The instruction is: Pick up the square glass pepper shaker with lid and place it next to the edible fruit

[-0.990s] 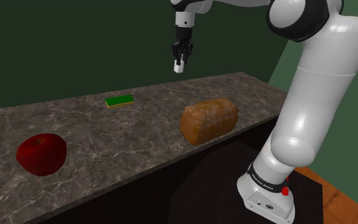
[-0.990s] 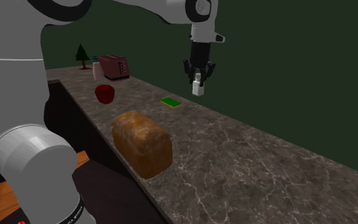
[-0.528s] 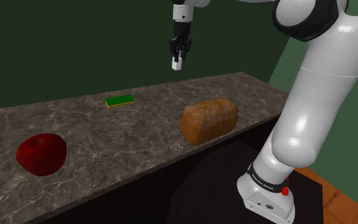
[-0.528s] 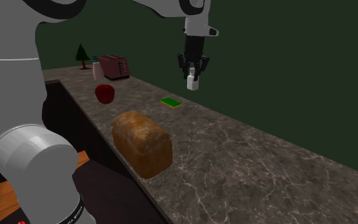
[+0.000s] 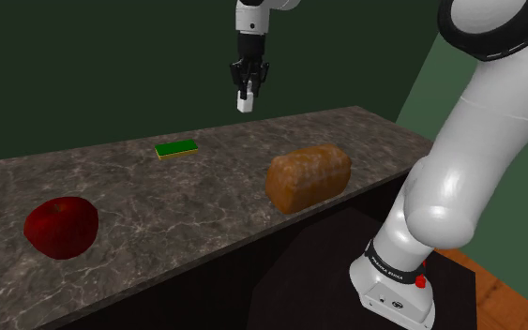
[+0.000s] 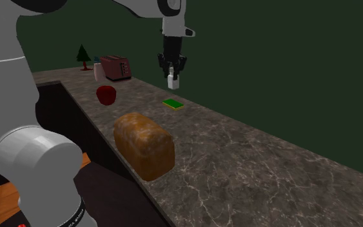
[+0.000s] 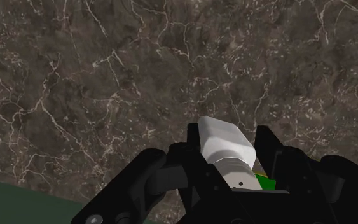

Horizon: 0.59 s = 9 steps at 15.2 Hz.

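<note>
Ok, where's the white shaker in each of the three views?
Shoulder view: white shaker top centre, in the gripper, up-right of the green block.
Second exterior view: upper middle, just above the green block.
Wrist view: between the fingers, green block behind it.
Shared landmark: green block.

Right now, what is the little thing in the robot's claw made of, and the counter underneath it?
The shaker in the gripper is drawn plain white and grey with a dull finish, so it could be plastic or glass; I cannot tell which. The counter looks like smooth stone, perhaps marble: it is dark brown with pale veins running through it.
</note>
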{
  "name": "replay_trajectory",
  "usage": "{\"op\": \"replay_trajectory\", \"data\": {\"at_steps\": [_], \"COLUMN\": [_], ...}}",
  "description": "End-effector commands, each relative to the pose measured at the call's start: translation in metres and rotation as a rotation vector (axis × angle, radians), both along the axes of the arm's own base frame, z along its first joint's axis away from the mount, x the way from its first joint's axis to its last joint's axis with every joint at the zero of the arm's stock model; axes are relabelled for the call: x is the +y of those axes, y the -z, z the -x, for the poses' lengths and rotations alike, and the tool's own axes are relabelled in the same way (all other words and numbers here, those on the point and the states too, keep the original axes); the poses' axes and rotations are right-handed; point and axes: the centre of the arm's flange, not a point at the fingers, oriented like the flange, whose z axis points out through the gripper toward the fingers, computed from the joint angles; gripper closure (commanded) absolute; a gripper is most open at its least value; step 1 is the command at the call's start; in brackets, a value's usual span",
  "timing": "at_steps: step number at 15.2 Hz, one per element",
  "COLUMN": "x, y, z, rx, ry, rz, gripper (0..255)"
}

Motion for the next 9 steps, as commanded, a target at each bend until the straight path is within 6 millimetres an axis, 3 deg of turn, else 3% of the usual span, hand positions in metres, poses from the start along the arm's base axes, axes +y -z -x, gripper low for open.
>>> {"op": "replay_trajectory", "data": {"at_steps": [1, 9], "x": [0.027, 0.131], "y": [-0.001, -0.001], "z": [0.006, 0.025], "rx": [0.0, 0.0], "ry": [0.001, 0.001], "rz": [0.001, 0.001], "gripper": [255, 255]}}
